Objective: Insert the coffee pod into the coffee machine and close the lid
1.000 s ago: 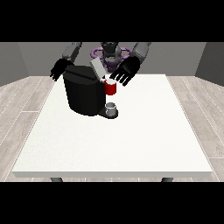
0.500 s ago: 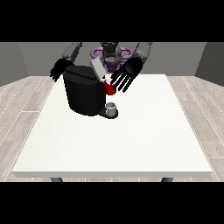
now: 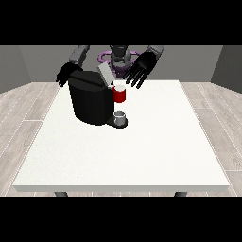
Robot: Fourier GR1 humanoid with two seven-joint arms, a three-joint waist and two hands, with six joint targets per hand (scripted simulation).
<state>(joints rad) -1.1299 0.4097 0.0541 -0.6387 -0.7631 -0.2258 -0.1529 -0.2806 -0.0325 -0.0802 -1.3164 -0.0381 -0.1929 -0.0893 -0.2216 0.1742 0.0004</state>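
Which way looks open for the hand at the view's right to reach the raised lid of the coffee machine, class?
Probably yes, from above. The hand at the view's right hangs open just right of the raised lid, nothing between them. The red pod holder sits lower, out of the path.

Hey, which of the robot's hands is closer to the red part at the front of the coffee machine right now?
The left. That hand, at the view's right, hangs open just up and right of the red part. The other hand is behind the coffee machine, at its far left corner.
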